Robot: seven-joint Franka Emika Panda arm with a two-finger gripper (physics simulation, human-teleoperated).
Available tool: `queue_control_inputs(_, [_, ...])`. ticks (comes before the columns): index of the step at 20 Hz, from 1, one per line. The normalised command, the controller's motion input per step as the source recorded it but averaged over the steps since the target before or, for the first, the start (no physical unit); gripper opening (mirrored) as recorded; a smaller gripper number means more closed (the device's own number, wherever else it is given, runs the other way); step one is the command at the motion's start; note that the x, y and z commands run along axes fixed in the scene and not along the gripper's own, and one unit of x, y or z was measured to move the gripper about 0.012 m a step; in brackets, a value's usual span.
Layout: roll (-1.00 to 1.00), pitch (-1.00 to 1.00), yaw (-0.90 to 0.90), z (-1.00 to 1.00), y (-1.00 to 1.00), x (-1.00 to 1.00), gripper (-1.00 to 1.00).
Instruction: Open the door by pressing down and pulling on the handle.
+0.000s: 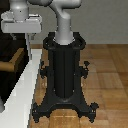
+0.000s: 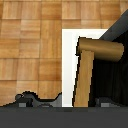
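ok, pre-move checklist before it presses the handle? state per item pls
1. Handle in the wrist view: ok, lever bar runs right below the camera.
2. Gripper above the handle: ok, not touching.
3. Jaw opening: ok, looks open, both fingers show wide apart.
4. Door shut in its white frame: cannot tell, panel mostly cropped.
5. Robot pedestal clear of the arm's path: ok, it stands beside the frame.

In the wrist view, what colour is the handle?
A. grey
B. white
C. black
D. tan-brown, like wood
D: the handle is a tan-brown bent bar, seen against the white frame and the dark door.
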Motion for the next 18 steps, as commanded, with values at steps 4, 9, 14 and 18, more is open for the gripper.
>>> queue_control_inputs(4, [0.00, 0.00, -0.04, 0.00, -0.25, 0.00, 1.00])
queue_control_inputs(9, [0.00, 0.00, -0.09, 0.00, 0.00, 0.00, 1.00])
queue_control_inputs(14, [0.00, 0.00, -0.09, 0.00, 0.00, 0.00, 1.00])
queue_control_inputs(18, [0.00, 0.00, 0.00, 0.00, 0.00, 0.25, 1.00])
